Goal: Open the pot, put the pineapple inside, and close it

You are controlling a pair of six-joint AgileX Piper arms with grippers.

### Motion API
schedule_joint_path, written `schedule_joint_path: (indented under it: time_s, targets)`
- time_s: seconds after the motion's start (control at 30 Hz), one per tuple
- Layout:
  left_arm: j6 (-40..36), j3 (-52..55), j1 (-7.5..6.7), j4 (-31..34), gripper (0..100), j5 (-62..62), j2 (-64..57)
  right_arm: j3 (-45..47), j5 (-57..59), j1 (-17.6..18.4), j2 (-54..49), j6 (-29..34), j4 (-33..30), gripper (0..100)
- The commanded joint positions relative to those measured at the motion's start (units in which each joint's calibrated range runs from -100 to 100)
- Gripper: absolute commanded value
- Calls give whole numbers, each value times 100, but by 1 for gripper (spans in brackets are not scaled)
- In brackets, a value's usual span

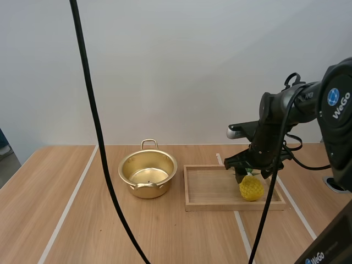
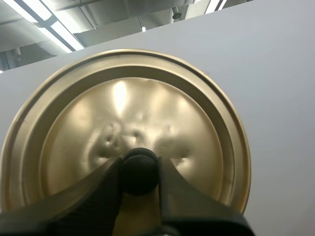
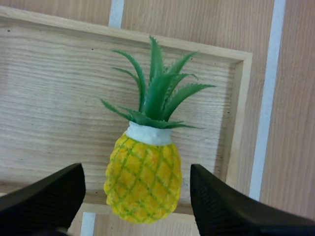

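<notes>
The gold pot [image 1: 147, 175] stands uncovered on the table, left of the wooden tray [image 1: 209, 190]. Its gold lid [image 2: 123, 128] is held up off the pot: my left gripper [image 2: 140, 173] is shut on the lid's black knob [image 2: 140, 169]. A yellow toy pineapple [image 1: 251, 188] [image 3: 142, 179] with green leaves [image 3: 155, 93] lies in the tray's right end. My right gripper [image 1: 250, 175] [image 3: 138, 199] hangs just above it, open, one finger [image 3: 47, 199] on each side of the fruit, neither touching it.
White tape lines [image 1: 69, 206] run across the wooden table. The tray's raised rim [image 3: 238, 123] lies close beside the pineapple. A round socket [image 1: 335, 184] sits at the table's right edge.
</notes>
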Motion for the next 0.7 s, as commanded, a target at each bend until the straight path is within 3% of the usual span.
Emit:
schedule_joint_path:
  time_s: [0.0, 0.67]
  targets:
    - [-41, -51, 0, -38, 0, -201, -40, -33, 8, -18, 123, -29, 19, 100]
    - [-41, -51, 0, -38, 0, -201, -40, -33, -327, -18, 1112, -98, -43, 100]
